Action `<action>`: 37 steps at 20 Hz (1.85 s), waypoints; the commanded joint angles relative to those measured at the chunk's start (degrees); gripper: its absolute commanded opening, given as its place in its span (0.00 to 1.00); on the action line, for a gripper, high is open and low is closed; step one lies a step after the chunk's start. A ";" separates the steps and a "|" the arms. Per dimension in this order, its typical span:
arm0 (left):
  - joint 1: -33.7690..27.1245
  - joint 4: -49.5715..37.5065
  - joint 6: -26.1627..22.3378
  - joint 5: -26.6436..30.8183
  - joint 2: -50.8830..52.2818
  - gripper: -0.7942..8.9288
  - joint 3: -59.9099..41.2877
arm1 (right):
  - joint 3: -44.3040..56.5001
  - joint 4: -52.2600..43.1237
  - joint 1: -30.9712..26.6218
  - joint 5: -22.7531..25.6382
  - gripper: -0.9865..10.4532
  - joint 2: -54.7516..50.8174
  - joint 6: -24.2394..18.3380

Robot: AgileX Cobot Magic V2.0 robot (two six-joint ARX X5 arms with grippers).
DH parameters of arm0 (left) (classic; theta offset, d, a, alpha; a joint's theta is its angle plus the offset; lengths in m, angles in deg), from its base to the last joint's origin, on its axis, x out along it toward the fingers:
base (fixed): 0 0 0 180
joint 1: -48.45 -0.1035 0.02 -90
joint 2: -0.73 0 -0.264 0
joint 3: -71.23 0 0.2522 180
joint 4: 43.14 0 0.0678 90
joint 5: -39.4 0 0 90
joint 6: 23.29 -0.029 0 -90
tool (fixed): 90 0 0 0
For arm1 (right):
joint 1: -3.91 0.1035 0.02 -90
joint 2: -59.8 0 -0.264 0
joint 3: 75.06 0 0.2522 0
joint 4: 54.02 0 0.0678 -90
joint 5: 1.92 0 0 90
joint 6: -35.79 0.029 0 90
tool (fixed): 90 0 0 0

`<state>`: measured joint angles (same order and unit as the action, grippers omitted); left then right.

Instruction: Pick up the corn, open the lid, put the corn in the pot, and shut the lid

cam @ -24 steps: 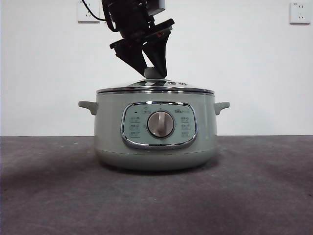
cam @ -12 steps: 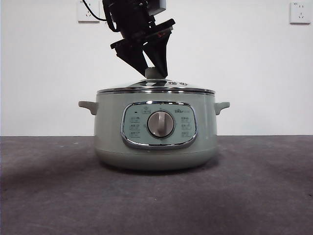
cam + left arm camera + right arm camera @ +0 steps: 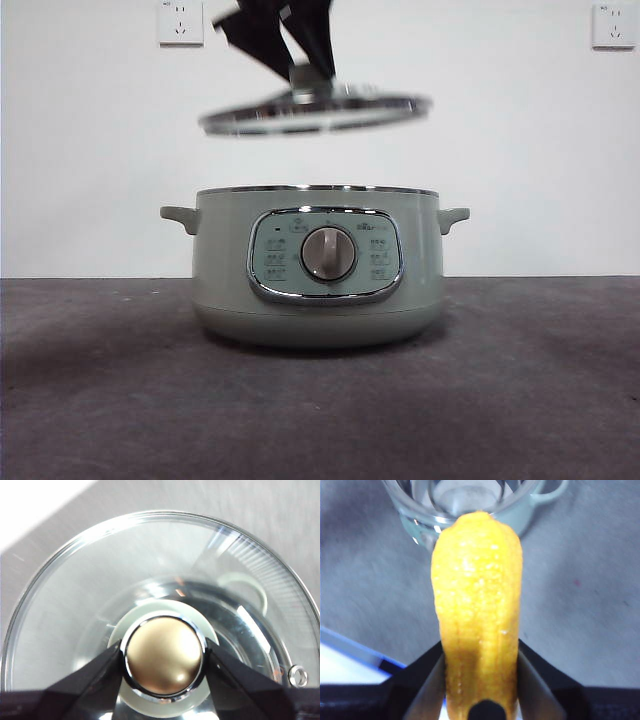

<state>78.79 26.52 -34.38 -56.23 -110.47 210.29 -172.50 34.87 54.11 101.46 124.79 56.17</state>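
Observation:
The sage-green pot (image 3: 318,275) stands open on the dark table. My left gripper (image 3: 300,60) is shut on the knob (image 3: 164,657) of the clear glass lid (image 3: 315,112) and holds it, slightly tilted, well above the pot's rim. In the left wrist view the lid's glass (image 3: 125,585) fills the picture, with the pot seen dimly through it. My right gripper (image 3: 480,680) is shut on the yellow corn (image 3: 477,610), held in the air off to one side of the pot (image 3: 520,510); it is out of the front view.
The grey table top (image 3: 520,390) spreads around the pot. A white wall with two sockets (image 3: 180,22) stands behind. A white sheet with a blue edge (image 3: 350,655) lies on the table below the right gripper.
My left gripper has risen with the lid, which has come off the pot and now hangs well above its rim. The pot has not moved.

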 commanded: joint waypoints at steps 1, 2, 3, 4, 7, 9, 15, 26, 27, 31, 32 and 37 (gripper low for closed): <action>-1.60 0.94 -0.96 -0.28 1.07 0.07 2.64 | 0.02 -2.99 -0.09 -1.62 0.08 3.72 0.81; -2.49 1.88 -1.33 -0.20 1.07 0.07 3.41 | 0.02 -4.90 -0.37 -2.62 0.08 5.60 0.48; -3.48 1.92 -1.40 -0.11 1.07 0.07 3.56 | -0.07 -7.45 -1.01 -4.39 0.08 7.76 0.04; -4.57 1.97 -1.38 -0.11 1.09 0.07 3.56 | -0.07 -10.29 -1.88 -6.95 0.08 9.88 -1.05; -8.70 3.23 -1.38 -0.13 1.09 0.07 3.56 | -0.77 -17.14 -5.49 -14.58 0.08 16.59 -1.95; -11.54 3.08 -1.38 -0.15 1.09 0.07 3.56 | -3.45 -18.47 -8.50 -16.63 0.08 22.03 -1.97; -19.78 3.17 -1.38 -0.37 1.09 0.07 3.56 | -21.68 -15.50 -14.16 -17.81 0.08 41.20 -3.63; -24.83 4.28 -1.36 -0.79 1.09 0.07 3.56 | -45.07 -9.03 -15.02 -19.39 0.08 67.19 -3.91; -24.81 4.28 -1.36 -0.81 1.09 0.07 3.56 | -45.07 -9.07 -15.02 -19.39 0.08 68.06 -3.93; -24.81 4.46 -1.33 -0.81 1.09 0.07 3.56 | -45.05 -10.27 -14.97 -17.77 0.08 69.77 -4.35; -24.81 4.48 -1.31 -0.81 1.09 0.07 3.56 | -45.05 -10.54 -14.97 -17.84 0.08 70.14 -4.33; -24.81 4.50 -1.31 -2.60 1.09 0.07 3.56 | -45.03 -10.71 -14.88 -17.88 0.08 73.13 -4.11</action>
<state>53.96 32.84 -35.28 -58.26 -109.88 213.15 -218.10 23.83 39.09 83.56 196.22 52.28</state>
